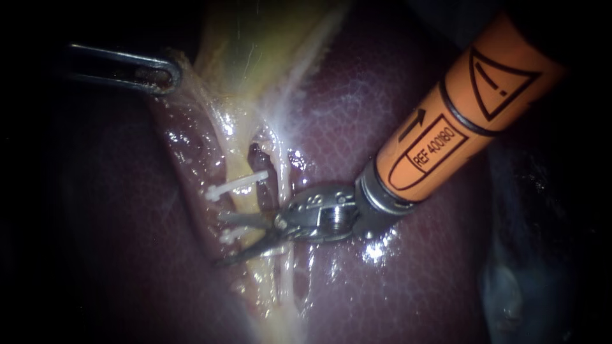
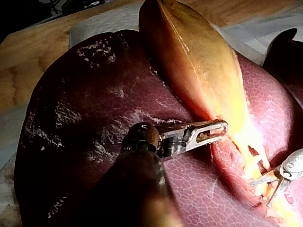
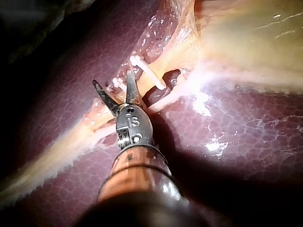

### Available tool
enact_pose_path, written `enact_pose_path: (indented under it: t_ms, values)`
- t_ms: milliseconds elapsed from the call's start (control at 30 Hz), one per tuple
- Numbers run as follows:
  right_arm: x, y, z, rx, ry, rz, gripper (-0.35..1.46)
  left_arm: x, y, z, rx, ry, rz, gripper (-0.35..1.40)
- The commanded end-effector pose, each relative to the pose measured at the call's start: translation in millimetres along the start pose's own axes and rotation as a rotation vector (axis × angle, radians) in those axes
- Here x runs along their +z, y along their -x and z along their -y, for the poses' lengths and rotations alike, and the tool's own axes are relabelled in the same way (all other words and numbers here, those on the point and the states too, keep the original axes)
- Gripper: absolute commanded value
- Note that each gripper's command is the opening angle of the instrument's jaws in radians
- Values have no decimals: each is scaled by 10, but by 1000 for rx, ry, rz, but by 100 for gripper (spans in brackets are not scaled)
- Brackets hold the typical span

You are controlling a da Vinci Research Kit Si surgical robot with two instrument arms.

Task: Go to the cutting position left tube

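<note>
My right instrument [image 1: 221, 239] comes in on an orange shaft from the upper right. Its two thin blades stand open around the left tube [image 1: 240, 167], a pale yellow strand running down the liver. White clips cross that tube: one [image 1: 237, 185] above the blades and another [image 1: 229, 236] between them. The right wrist view shows the open blades [image 3: 112, 78] with clip pieces [image 3: 116, 83] in the gap and a further clip [image 3: 147, 75] ahead. My left instrument [image 1: 159, 76] holds the gallbladder [image 1: 255, 44] by its lower edge, jaws shut on the tissue [image 2: 210, 132].
Dark red liver [image 1: 395, 280] surrounds the site. A second pale tube [image 1: 282, 167] runs just right of the clipped one, close to the right instrument's wrist [image 1: 325, 213]. In the left wrist view a wooden bench [image 2: 28, 56] and white cloth [image 2: 104, 21] lie beyond the liver.
</note>
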Motion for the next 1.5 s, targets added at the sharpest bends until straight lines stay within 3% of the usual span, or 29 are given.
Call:
enact_pose_path:
  t_ms: [33, 567, 800, 1033, 1267, 1500]
  values:
    - [0, 0, 0, 0, 0, 0, 120, 0, 0, 0, 0, 0, 0, -35]
    - [-9, -9, 12, 0, -9, 0, 122, 0, 0, 0, 0, 0, 0, -35]
    - [-44, -21, 22, 9, 0, -5, 122, -1, 0, 0, 0, -1, 0, -35]
    - [-75, -20, 25, 13, -8, -6, 120, -2, 1, -1, 0, -2, -1, -35]
    - [-79, -11, 19, 10, -11, -5, 120, -3, 1, -1, 0, -2, -1, -35]
    - [-81, 1, 4, 24, -11, -4, 120, -4, 1, -1, 0, -3, -2, -35]
